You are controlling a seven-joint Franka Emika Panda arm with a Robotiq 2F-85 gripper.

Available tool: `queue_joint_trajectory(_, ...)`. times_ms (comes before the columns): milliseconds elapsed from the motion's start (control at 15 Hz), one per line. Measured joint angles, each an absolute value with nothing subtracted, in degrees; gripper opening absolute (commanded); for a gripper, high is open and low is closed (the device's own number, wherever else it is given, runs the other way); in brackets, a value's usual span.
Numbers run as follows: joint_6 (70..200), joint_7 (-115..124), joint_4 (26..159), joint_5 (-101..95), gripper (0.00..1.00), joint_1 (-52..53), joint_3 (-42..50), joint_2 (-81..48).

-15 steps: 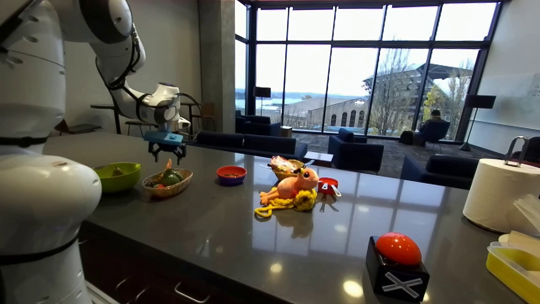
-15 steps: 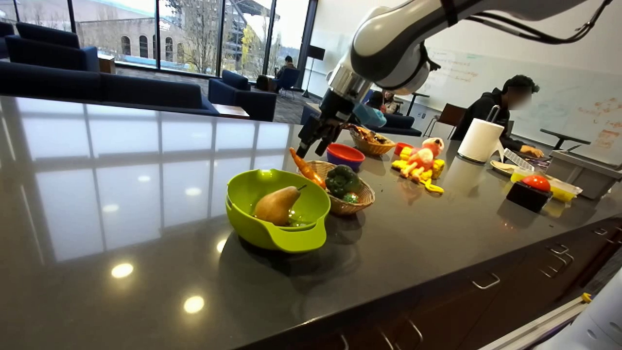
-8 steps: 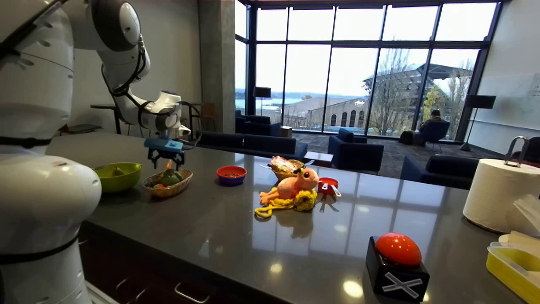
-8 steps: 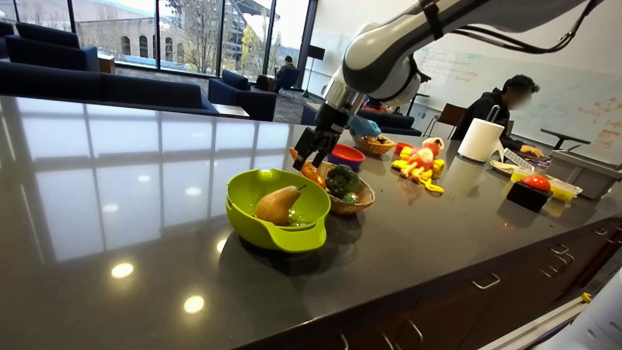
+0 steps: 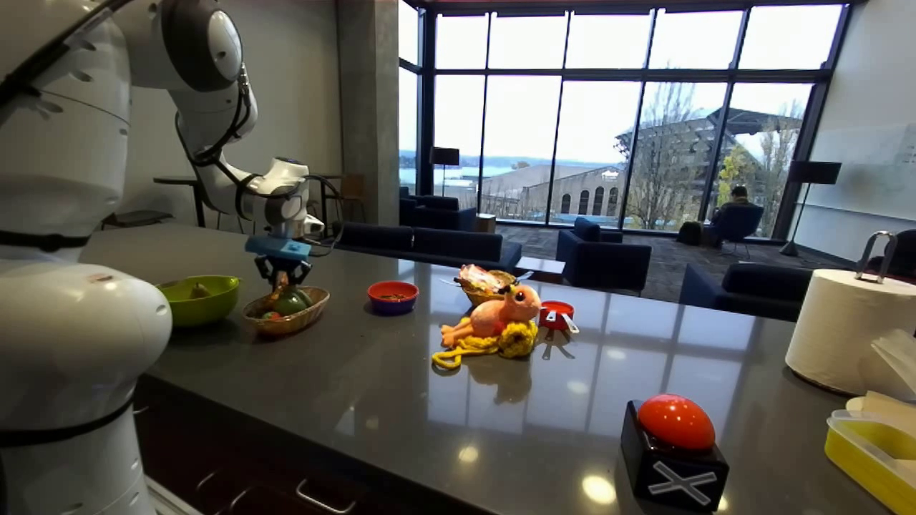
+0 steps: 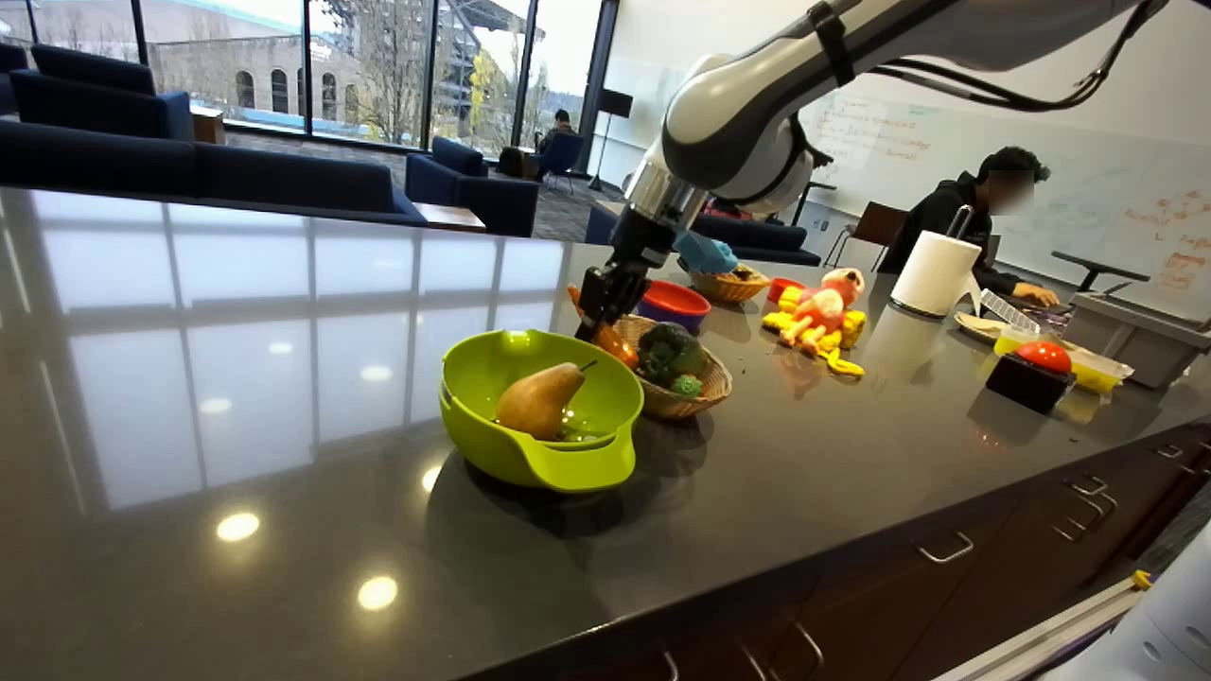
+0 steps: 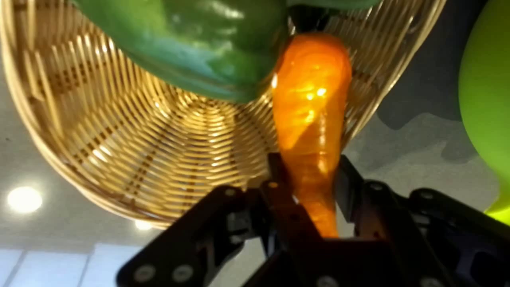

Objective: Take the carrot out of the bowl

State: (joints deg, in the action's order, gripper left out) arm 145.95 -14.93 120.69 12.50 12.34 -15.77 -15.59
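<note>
The orange carrot (image 7: 312, 111) leans in the bowl, a shallow wicker basket (image 7: 131, 171), with its thick end low beside a green pepper (image 7: 191, 52). Its narrow end rises past the rim between my fingers. In the wrist view my gripper (image 7: 310, 163) is closing on that narrower part, a pad at each side. An exterior view shows the carrot (image 6: 617, 348) partly hidden behind my gripper (image 6: 605, 322), still in the basket. From another side, my gripper (image 5: 283, 277) stands low over the back of the bowl (image 5: 304, 320).
A lime-green bowl (image 6: 530, 463) holding a pear (image 6: 541, 402) stands close beside the basket. On the basket's opposite side is a red and purple bowl (image 5: 392, 297). Farther along the counter sit a pink plush toy (image 5: 494, 318) and a red button box (image 5: 676, 429).
My gripper has come down onto the carrot and its fingers are drawing together around it. The basket and the vegetables in it have shifted slightly.
</note>
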Motion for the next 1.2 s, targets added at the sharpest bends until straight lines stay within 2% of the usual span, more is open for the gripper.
queue_joint_trajectory(1200,143.22,-10.70,120.74,11.09,0.07,11.94,-15.49,-10.02)
